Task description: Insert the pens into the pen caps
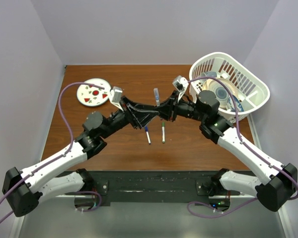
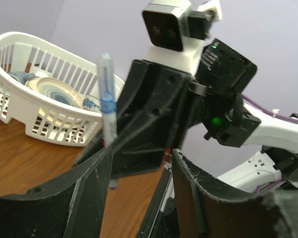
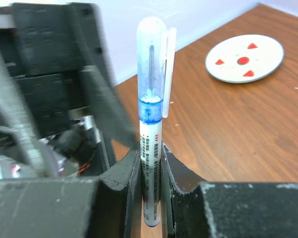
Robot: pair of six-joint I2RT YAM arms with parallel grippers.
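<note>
My right gripper (image 3: 151, 161) is shut on a white-barrelled pen (image 3: 150, 141) that stands upright between its fingers. A translucent blue pen cap (image 3: 152, 64) sits on the pen's top end. From above, this pen (image 1: 157, 95) rises over the table's middle, above my right gripper (image 1: 162, 110). My left gripper (image 2: 139, 166) is open just beside it with nothing between its jaws, and the capped pen (image 2: 107, 101) shows blurred past its left finger. Two more pens lie on the wood in front, one with a blue end (image 1: 147, 135) and one with a green end (image 1: 163, 133).
A white basket (image 1: 208, 57) holding dishes stands at the back right, and shows as a slatted basket wall (image 2: 25, 111) in the left wrist view. A round white plate (image 1: 93, 92) with red marks lies at the back left. Purple cables loop over both arms.
</note>
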